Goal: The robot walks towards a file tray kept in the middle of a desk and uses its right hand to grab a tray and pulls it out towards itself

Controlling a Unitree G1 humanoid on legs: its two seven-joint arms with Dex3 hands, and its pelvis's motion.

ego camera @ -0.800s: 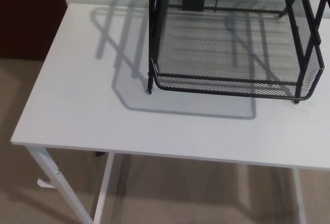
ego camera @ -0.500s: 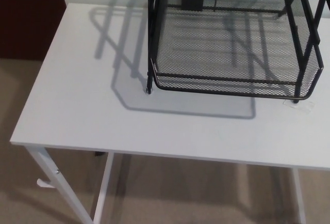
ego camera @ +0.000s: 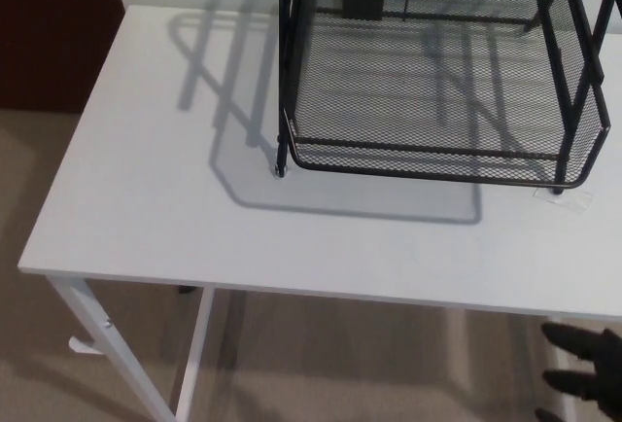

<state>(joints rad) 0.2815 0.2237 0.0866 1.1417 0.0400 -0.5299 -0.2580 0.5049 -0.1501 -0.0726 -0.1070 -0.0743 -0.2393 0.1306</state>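
While the right hand (ego camera: 586,371) shows at five o'clock, fingers seemingly spread, it must reach the file tray (ego camera: 437,159).

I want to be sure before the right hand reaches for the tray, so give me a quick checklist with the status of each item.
1. Right hand in view: ok, at the lower right corner, below the desk edge.
2. Right hand empty, fingers apart: ok.
3. File tray on the desk: ok, standing toward the back right.
4. Bottom tray's front rim free to grab: ok, nothing lies in front of it.
5. Hand touching the tray: not ok, well short of it.
6. Left hand out of the way: cannot tell, not in view.
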